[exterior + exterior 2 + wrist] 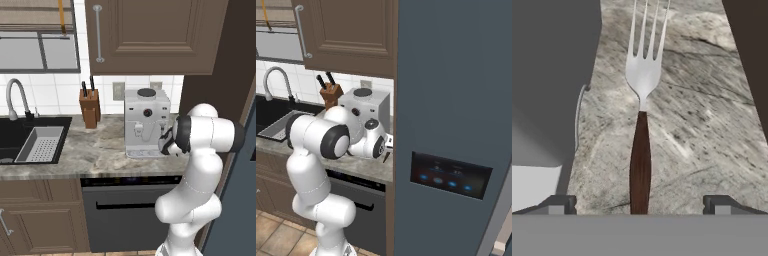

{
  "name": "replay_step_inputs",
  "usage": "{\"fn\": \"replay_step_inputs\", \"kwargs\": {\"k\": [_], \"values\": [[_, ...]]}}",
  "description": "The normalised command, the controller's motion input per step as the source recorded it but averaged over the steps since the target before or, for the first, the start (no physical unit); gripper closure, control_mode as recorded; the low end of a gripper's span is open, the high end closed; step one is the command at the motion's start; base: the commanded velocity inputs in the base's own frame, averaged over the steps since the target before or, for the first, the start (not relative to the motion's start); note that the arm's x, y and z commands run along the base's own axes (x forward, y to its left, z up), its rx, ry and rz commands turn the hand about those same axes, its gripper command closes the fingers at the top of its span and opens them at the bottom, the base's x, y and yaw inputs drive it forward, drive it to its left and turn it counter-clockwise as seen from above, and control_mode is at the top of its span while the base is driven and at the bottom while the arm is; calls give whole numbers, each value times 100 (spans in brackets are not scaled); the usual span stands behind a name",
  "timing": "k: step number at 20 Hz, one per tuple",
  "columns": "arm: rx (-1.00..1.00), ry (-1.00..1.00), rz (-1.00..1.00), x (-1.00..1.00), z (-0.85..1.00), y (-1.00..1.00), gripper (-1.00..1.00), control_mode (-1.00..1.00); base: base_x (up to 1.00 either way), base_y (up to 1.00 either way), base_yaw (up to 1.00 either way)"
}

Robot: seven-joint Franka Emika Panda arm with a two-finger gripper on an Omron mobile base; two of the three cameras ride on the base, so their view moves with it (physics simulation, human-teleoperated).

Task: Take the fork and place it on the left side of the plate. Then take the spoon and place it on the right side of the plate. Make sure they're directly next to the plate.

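Marble counter (pixel 712 125) carries the fork (pixel 641 125), lying lengthwise between the low-reaching arm's wide-apart fingers (pixel 559 204).

Fork (pixel 641 125) flat on marble counter (pixel 707 125)

From my remote station I read this as a home kitchen. Brown wooden cabinets (pixel 150 35) with long metal handles hang above a marbled stone bench (pixel 95 155), and white wall tiles (pixel 50 92) run behind it. A black sink (pixel 20 135) with a curved tap (pixel 15 97) and a grey draining tray (pixel 42 145) sits at the left end. A wooden knife block (pixel 90 107) and a white coffee machine (pixel 146 122) stand on the bench, a dishwasher (pixel 127 210) is built in below it, and a tall grey fridge (pixel 456 125) with a lit control panel closes off the right end. A fork (pixel 641 100) lies on the stone.
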Motion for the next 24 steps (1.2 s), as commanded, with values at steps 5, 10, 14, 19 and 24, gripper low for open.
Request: {"fn": "replay_step_inputs", "kwargs": {"k": [5, 10, 14, 19, 24], "values": [[0, 0, 1, 1, -23, -10, -100, -100, 0, 0, 0], [0, 0, 1, 1, -26, -6, -100, -100, 0, 0, 0], [0, 0, 1, 4, -27, -3, -100, -100, 0, 0, 0], [0, 1, 1, 5, -33, -3, -100, -100, 0, 0, 0], [0, 1, 2, 5, -39, -2, -100, -100, 0, 0, 0]]}}
